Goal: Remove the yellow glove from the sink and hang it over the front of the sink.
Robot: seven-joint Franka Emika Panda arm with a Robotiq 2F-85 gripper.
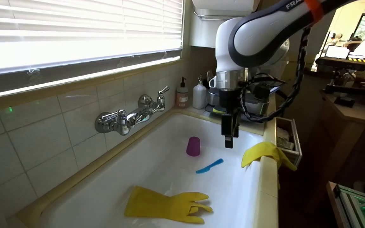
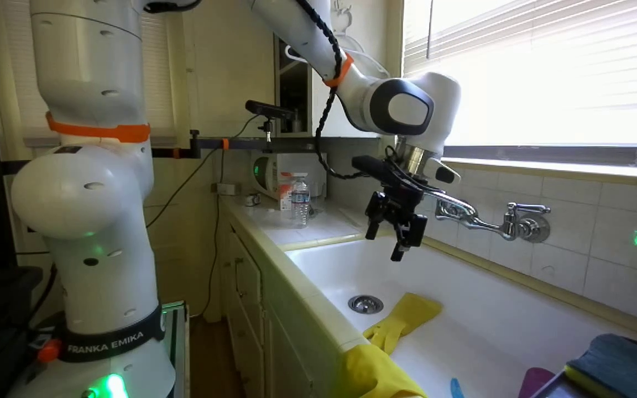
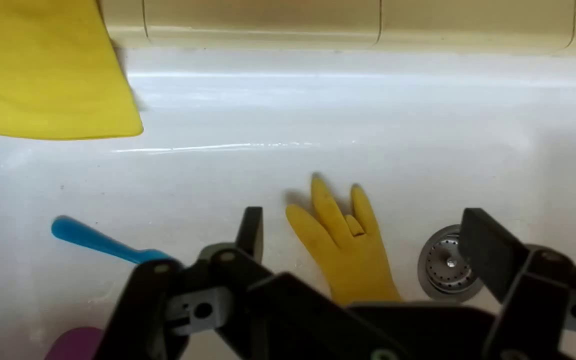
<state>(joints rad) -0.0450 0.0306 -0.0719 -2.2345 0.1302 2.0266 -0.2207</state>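
A yellow glove (image 1: 166, 205) lies flat on the bottom of the white sink (image 1: 160, 158), its fingers toward the front of the sink (image 1: 266, 199). It shows in an exterior view (image 2: 410, 314) and in the wrist view (image 3: 360, 265), where the gripper body hides its cuff. A second yellow glove (image 1: 265, 150) hangs over the front rim, its cuff inside the basin; it also shows in the wrist view (image 3: 48, 75). My gripper (image 3: 368, 235) is open and empty, pointing down above the basin, apart from both gloves; it shows in both exterior views (image 1: 229, 137) (image 2: 385, 243).
A blue utensil (image 1: 210, 166) and a purple cup (image 1: 193, 146) lie in the basin. The drain (image 2: 365, 304) is near the glove. Chrome taps (image 1: 131, 118) jut from the tiled wall. Soap bottles (image 1: 199, 95) stand at the end. A drawer (image 1: 287, 139) is open.
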